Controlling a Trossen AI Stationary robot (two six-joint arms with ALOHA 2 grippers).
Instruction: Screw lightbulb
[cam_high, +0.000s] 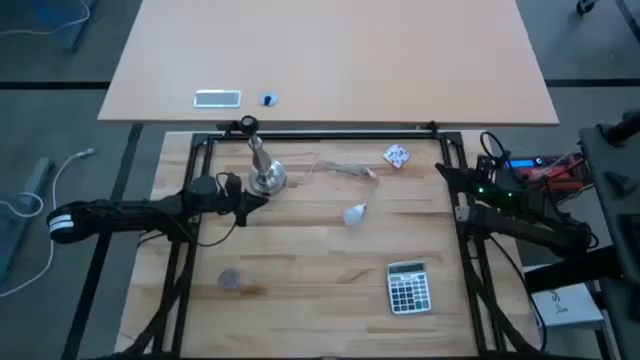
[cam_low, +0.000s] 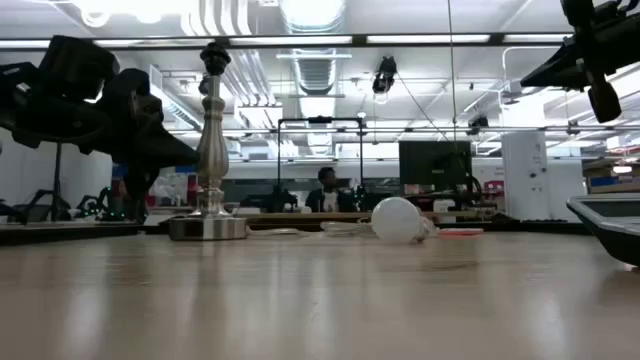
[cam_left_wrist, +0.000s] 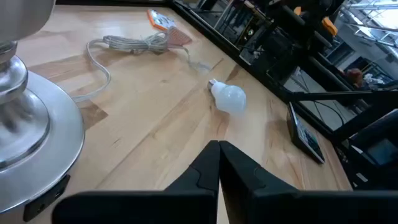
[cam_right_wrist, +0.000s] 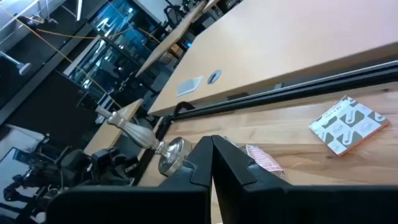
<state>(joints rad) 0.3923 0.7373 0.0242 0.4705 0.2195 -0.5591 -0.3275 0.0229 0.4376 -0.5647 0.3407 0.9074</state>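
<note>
Left end effector closed, lightbulb near

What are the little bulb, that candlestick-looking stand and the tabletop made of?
Bulb: a matte white globe, probably frosted glass or plastic; the look leaves that open. Its small screw base looks like grey metal.
Stand: polished silvery metal, judging by its bright reflections.
Tabletop: pale wood in joined strips with visible grain, smooth and slightly glossy.

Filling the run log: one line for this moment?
lightbulb: lying on table, untouched | left gripper: shut, by stand | right gripper: shut, waiting at right edge
</note>
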